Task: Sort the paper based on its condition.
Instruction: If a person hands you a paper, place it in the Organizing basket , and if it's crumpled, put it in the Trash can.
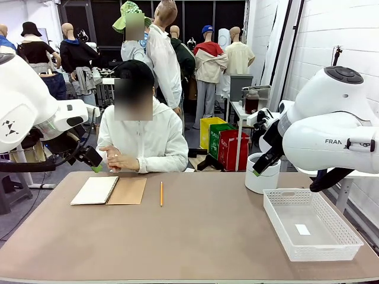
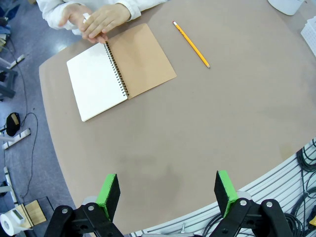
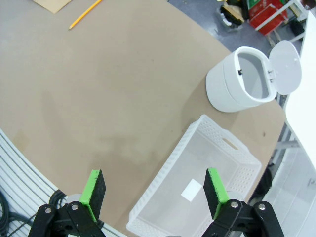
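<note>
An open spiral notebook with a blank white page and a brown cover lies at the table's far left, just in front of the person. The person's hands rest together at its top edge. A bit of white shows between them, and I cannot tell whether it is paper. My left gripper hangs open and empty above the table's left side. High over the right side, my right gripper is also open and empty, near the basket.
A yellow pencil lies right of the notebook. At the far right stands a white bin with its lid up. A white mesh basket sits in front of it, holding just a small label.
</note>
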